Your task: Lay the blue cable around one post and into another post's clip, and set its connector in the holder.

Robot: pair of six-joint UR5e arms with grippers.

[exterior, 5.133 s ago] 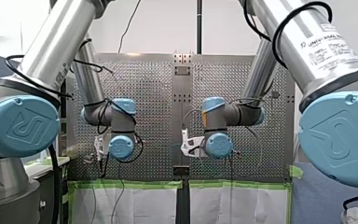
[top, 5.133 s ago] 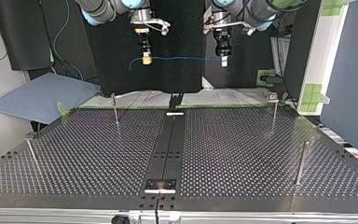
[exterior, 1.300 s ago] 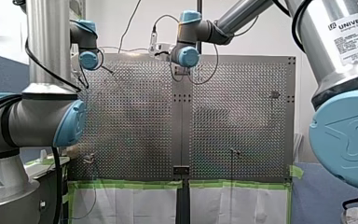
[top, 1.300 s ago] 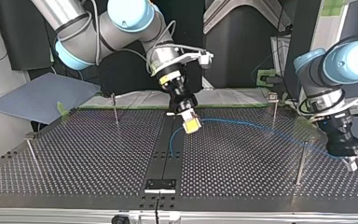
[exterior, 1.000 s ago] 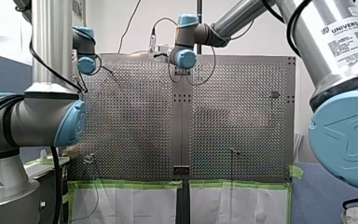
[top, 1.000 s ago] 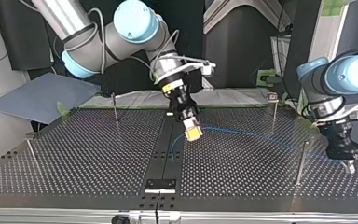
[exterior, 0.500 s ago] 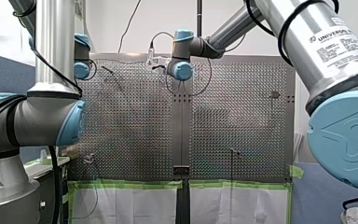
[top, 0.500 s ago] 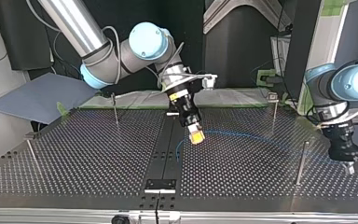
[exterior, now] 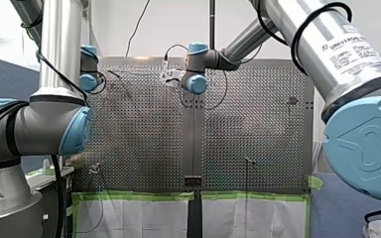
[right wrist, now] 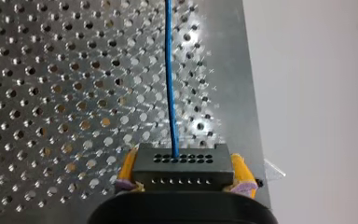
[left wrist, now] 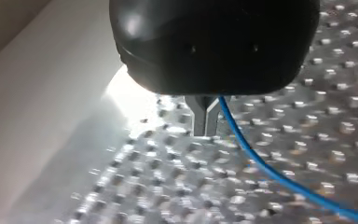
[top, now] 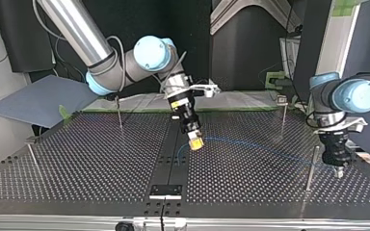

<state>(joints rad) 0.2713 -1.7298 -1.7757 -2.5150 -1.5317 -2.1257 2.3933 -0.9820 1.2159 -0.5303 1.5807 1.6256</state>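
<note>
Perforated table (top: 77, 159): blue cable (top: 265, 145) is arcing low over it between grippers. Right gripper (right wrist: 182, 173) is clamping yellow pads (right wrist: 240, 175) on black connector (right wrist: 182, 161); left gripper (left wrist: 204, 133) is pinching cable, fingers together.

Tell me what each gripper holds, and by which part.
My right gripper clamps the black connector by its two sides, between the yellow pads. My left gripper pinches the blue cable itself, along its run, away from the connector.

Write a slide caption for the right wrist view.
My yellow-padded right pincer clamps the black connector, its blue cable running straight ahead over the perforated table.
</note>
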